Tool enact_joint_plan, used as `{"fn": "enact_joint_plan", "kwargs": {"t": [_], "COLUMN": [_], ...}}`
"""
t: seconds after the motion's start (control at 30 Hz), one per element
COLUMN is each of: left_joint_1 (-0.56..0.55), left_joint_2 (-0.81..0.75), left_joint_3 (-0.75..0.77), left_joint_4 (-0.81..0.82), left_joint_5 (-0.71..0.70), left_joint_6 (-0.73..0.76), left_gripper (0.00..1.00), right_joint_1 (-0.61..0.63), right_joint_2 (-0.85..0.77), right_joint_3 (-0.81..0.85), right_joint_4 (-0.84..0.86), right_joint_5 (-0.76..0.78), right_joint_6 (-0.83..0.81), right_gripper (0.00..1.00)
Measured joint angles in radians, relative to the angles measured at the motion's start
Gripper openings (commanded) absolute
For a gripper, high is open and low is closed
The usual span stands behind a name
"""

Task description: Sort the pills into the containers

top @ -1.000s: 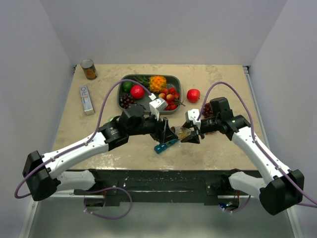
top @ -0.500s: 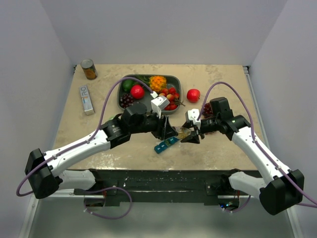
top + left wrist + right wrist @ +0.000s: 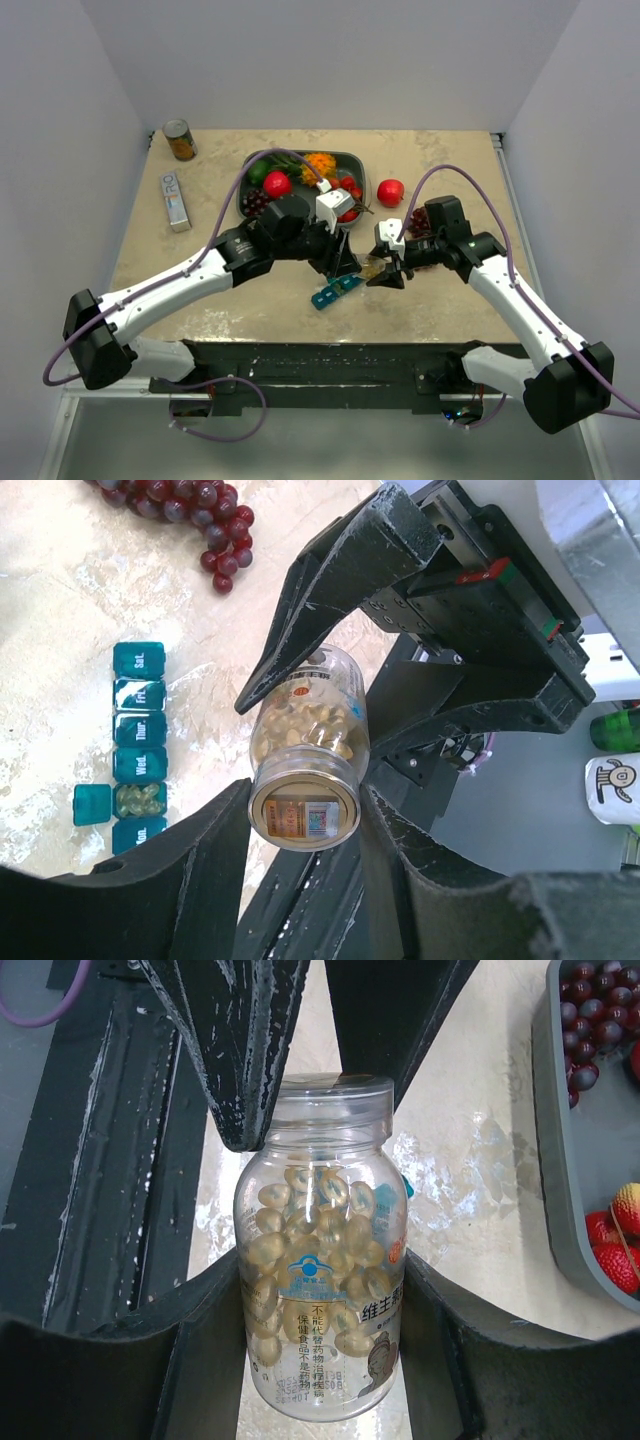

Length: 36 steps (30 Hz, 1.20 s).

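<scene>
A clear pill bottle [image 3: 320,1290] full of yellow softgel pills hangs above the table, gripped round its body by my right gripper [image 3: 322,1290], which is shut on it. My left gripper [image 3: 305,810] is shut on the bottle's clear cap [image 3: 304,815], one finger on each side. In the top view the two grippers meet at the bottle [image 3: 370,266]. Just below lie the containers, a teal pill-organiser strip [image 3: 335,292] flat on the table. One compartment's lid [image 3: 92,805] stands open, and yellow pills [image 3: 139,799] lie in that compartment.
A dark grey fruit tray [image 3: 355,158] stands behind the grippers. A red fruit [image 3: 390,191] and dark grapes [image 3: 418,220] lie to its right. A can [image 3: 180,140] and a white box [image 3: 176,200] are at far left. The table's front edge is just beyond the strip.
My left arm has reached farther right toward the bottle, and its jaws have narrowed onto the cap. The right gripper and the bottle have stayed still.
</scene>
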<state>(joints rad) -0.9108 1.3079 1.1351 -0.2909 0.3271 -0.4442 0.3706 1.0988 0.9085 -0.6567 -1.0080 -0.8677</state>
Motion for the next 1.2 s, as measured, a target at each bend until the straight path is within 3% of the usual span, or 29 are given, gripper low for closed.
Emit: {"fn": "enact_joint_plan", "kwargs": {"t": [0.3,0.53,0.93,1.2], "left_joint_1": [0.003,0.008,0.014,0.026], "left_joint_2": [0.011,-0.012,0.003,-0.024], "left_joint_3": [0.011,-0.058,-0.060,-0.074], "left_joint_4": [-0.009,0.085,0.050,0.018], "left_joint_5": [0.049,0.116,0.117,0.085], "left_joint_6": [0.056,0.163,0.221,0.222], "left_gripper": [0.31,0.48,0.74,0.76], "right_joint_1": [-0.001,-0.006,-0.005,-0.005], "right_joint_2": [0.000,0.000,-0.001,-0.001], "right_joint_3": [0.000,0.000,0.000,0.000], "right_joint_4": [-0.016,-0.056,-0.022,-0.013], "right_joint_5": [-0.017,-0.036,-0.087,-0.087], "right_joint_6": [0.008,0.013,0.011,0.011], "right_gripper": [0.00,0.00,0.00,0.00]}}
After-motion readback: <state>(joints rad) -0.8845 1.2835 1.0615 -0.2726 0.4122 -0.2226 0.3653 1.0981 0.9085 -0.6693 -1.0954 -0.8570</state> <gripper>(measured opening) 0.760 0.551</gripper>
